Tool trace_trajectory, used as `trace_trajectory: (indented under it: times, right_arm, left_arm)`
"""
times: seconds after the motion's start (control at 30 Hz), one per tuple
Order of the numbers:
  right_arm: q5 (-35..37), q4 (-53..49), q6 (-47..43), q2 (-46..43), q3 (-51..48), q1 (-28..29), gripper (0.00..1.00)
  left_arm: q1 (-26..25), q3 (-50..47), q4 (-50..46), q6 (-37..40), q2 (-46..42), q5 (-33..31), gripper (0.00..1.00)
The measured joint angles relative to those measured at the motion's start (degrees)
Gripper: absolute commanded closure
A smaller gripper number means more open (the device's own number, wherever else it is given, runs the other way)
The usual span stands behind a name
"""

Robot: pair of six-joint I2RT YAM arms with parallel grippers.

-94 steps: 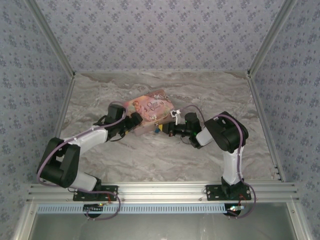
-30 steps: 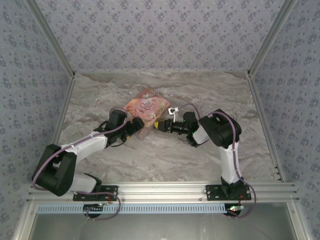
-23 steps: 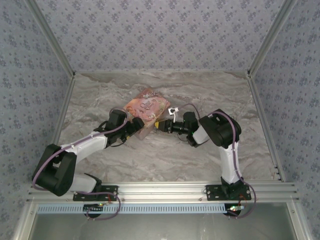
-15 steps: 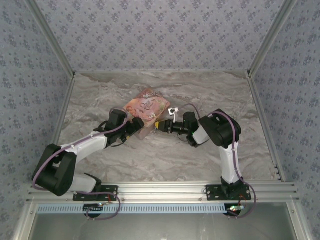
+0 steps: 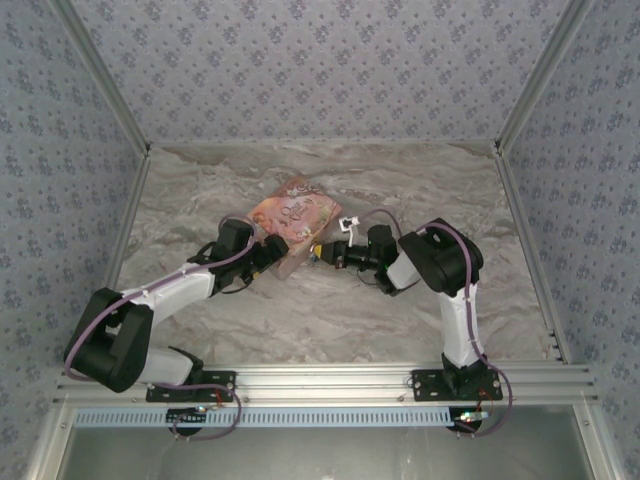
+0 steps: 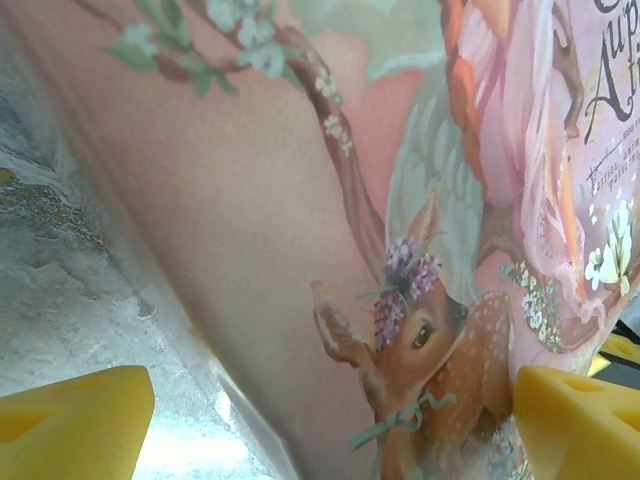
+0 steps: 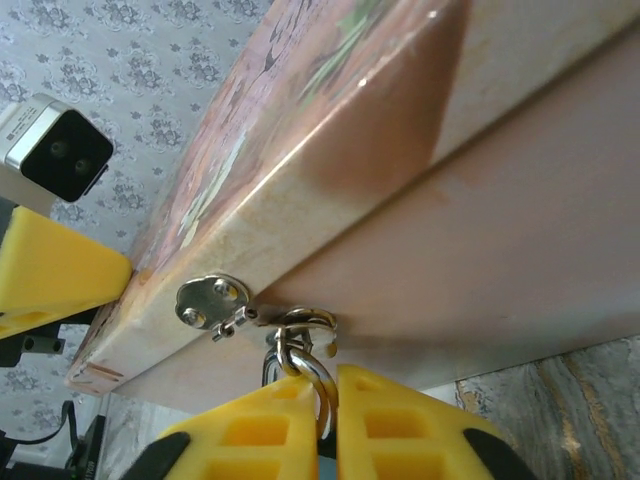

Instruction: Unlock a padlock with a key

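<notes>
From above, the pink box (image 5: 297, 212) lies tipped on the counter (image 5: 420, 190), a little toward 12 o'clock from the middle. The left claw (image 5: 265, 255) meets it at its 7 o'clock corner and the right claw (image 5: 322, 254) at its 5 o'clock edge, their tips nearly facing. I judge that one arm steadies the box so the other can work at its fastening. The padlock is too small to pick out here.

At the left wrist, the box's lid, painted with a fawn and flowers, runs between two yellow pads that stand spread wide. The pad at 4 o'clock (image 6: 578, 420) touches the box. The pad at 8 o'clock (image 6: 70, 425) is apart from the box's edge, with a strip of counter between. By my reading this claw straddles the box as a brace and does not clamp it.

At the right wrist, the box's long side crosses the view. A silvery hasp (image 7: 210, 298) sits on it toward 8 o'clock, and from its loop hangs a thin, bright silvery ring (image 7: 298, 360). The right claw, at 6 o'clock, is pressed together on that ring. I cannot tell whether the ring is the padlock's shackle or a key's ring. I judge the padlock hangs at the hasp, its blue body hidden by the pads.
</notes>
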Motion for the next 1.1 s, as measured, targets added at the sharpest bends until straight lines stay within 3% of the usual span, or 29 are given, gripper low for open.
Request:
trace_trajectory:
  times: [0.13,1.1]
  right_arm:
    - [0.0,-0.1,0.2,0.0,0.0,0.0,1.0]
    - [5.2,1.2,11.9,0.0,0.0,-0.3,1.0]
  left_arm:
    - [0.0,0.0,0.0,0.0,0.0,0.0,0.08]
    - [0.0,-0.2,0.3,0.0,-0.1,-1.1,0.07]
